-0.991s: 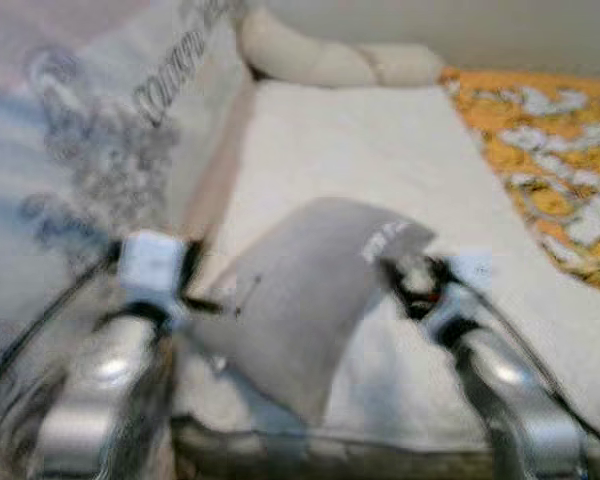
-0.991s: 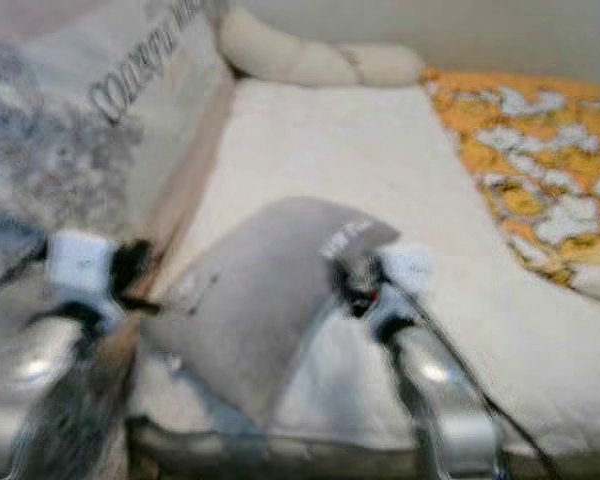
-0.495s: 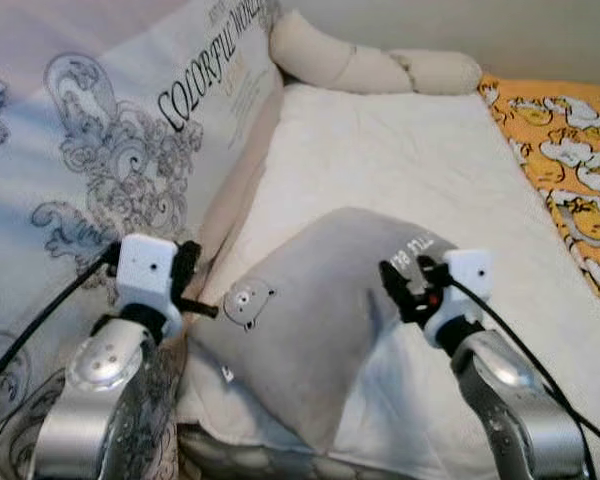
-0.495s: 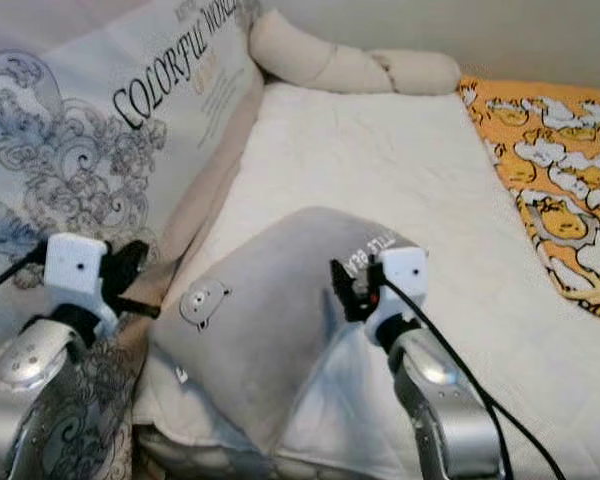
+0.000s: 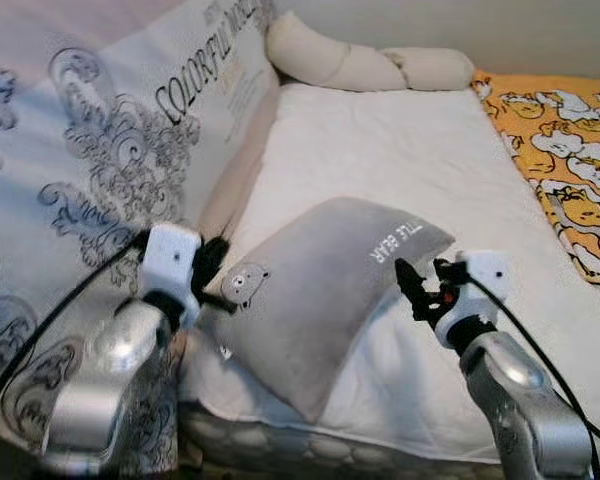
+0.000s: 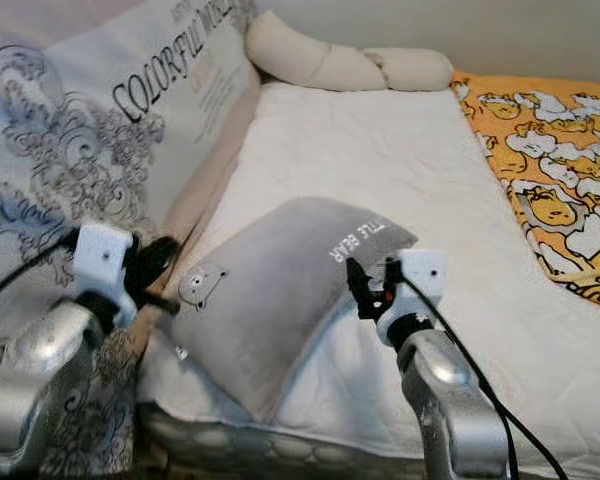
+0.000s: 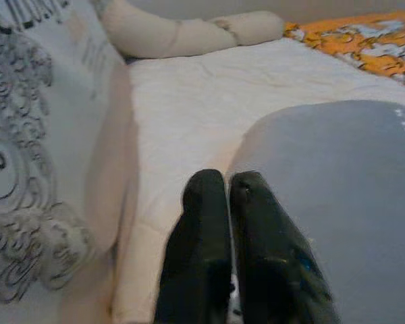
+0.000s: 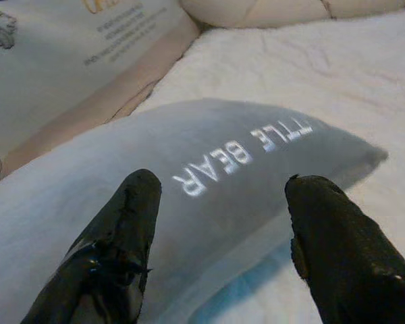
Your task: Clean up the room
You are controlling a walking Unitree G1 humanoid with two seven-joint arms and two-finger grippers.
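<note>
A grey pillow (image 5: 320, 290) with a bear patch and white "LITTLE BEAR" lettering lies slanted on the white mattress (image 5: 400, 150), near its front edge. My left gripper (image 5: 223, 298) is at the pillow's left side by the bear patch. Its fingers (image 7: 206, 202) are pressed together with nothing between them, and the grey fabric lies beside them. My right gripper (image 5: 407, 283) stands open just off the pillow's right edge. In the right wrist view its fingertips (image 8: 138, 192) are spread wide in front of the lettered end of the pillow (image 8: 209, 155).
A big white cushion (image 5: 130, 130) printed with grey scrolls and "COLORFUL WORLD" leans along the left. A cream bolster (image 5: 360, 65) lies across the head of the bed. An orange cartoon-print blanket (image 5: 560, 140) covers the right side. The mattress's front edge (image 5: 310, 440) is just below the arms.
The pillow still lies between both grippers on the mattress. My right gripper is still by the pillow's right edge and has barely moved. The camera steadied after blur.
</note>
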